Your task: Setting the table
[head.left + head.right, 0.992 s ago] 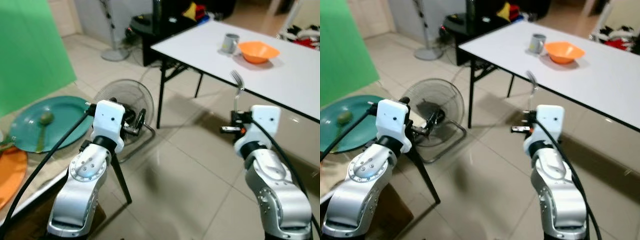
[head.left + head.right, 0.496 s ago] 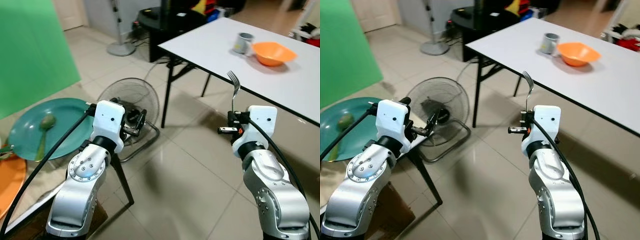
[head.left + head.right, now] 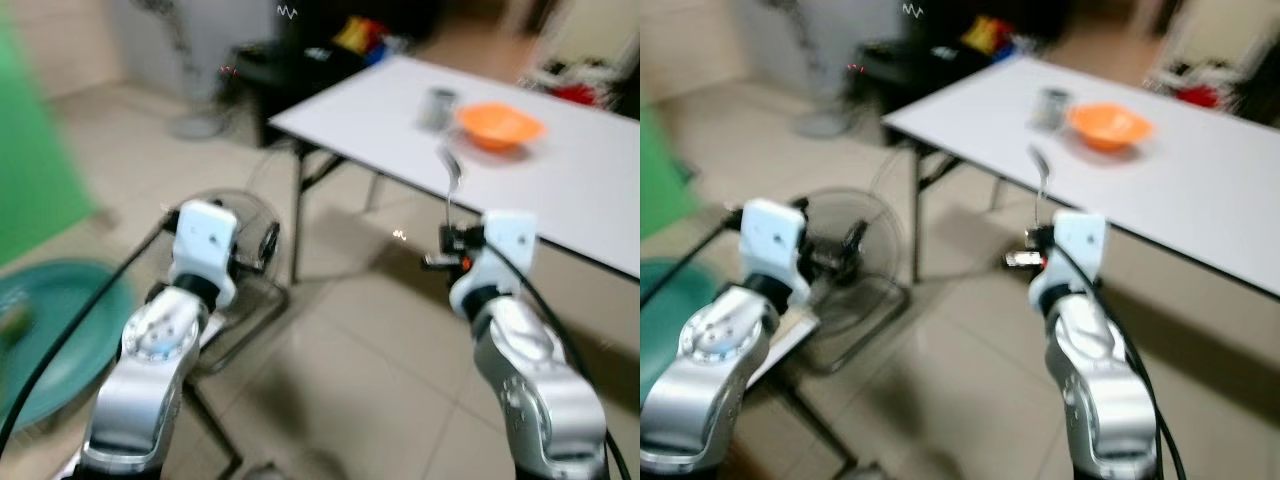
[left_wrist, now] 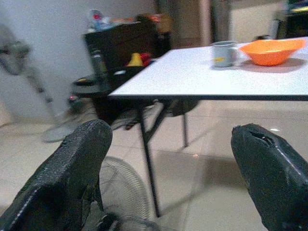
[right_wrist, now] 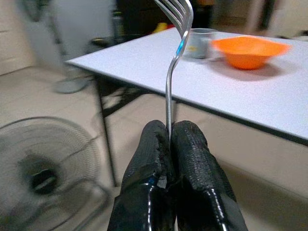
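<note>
My right gripper [image 5: 169,139] is shut on a metal fork [image 5: 174,57], which stands upright with its tines up [image 3: 449,178], short of the white table [image 3: 560,170]. An orange bowl [image 3: 498,125] and a grey metal mug [image 3: 436,108] sit side by side on the table's far part; both also show in the wrist views, the bowl [image 4: 272,50] and the mug [image 4: 224,53]. My left gripper [image 4: 171,178] is held over the floor, fingers wide open and empty. The head views are blurred.
A floor fan [image 3: 255,250] lies on the tiles in front of my left arm. A teal plate [image 3: 50,330] rests on a low surface at the left. Dark furniture with clutter [image 3: 320,60] stands behind the table. A standing fan [image 3: 190,120] is at the back.
The whole view has swung and blurred, so the camera is moving; the table now sits more centrally and closer. The fork stays upright in my right gripper.
</note>
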You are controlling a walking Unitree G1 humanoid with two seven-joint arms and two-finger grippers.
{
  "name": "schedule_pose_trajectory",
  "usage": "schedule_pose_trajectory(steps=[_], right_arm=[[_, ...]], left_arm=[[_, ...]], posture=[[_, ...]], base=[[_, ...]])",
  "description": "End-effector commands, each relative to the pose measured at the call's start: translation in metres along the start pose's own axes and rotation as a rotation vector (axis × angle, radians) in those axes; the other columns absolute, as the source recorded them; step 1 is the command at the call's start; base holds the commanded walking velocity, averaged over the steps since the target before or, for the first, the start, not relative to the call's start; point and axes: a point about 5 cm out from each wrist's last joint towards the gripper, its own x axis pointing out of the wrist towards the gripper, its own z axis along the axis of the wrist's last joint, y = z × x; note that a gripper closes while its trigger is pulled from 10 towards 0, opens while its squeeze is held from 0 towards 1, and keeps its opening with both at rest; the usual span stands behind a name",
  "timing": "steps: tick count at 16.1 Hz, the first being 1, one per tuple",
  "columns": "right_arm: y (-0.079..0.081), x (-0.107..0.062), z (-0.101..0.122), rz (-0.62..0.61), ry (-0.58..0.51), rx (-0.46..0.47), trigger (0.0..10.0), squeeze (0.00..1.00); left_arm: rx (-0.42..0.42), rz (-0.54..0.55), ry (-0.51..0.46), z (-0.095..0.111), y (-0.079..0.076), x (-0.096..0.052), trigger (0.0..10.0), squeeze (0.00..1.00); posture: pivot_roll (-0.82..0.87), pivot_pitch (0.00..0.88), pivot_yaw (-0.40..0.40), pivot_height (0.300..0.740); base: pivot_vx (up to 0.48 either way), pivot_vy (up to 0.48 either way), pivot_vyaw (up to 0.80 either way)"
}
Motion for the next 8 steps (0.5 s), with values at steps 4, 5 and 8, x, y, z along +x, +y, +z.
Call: schedule_pose_trajectory(steps=[4, 5, 8], right_arm=[[-0.0091, -0.0002, 0.0053, -0.032, -0.017, -0.011, 10.0, 0.0], [-0.0081, 0.0003, 0.0054, -0.025, -0.018, -0.01, 10.0, 0.0], [-0.0055, 0.0021, 0.0058, -0.007, -0.016, -0.009, 10.0, 0.0]], left_arm=[[-0.009, -0.019, -0.027, 0.006, -0.005, 0.0023, 10.0, 0.0], [-0.01, -0.012, -0.025, 0.0054, -0.0036, 0.0019, 10.0, 0.0], [-0.004, 0.003, -0.02, 0.0047, 0.0012, 0.001, 10.0, 0.0]], posture=[[0.1, 0.0, 0.001, 0.74], [0.11, 0.0, -0.004, 0.74], [0.11, 0.0, -0.009, 0.74]], base=[[0.385, 0.0, -0.19], [0.386, 0.0, 0.0], [0.377, 0.0, 0.0]])
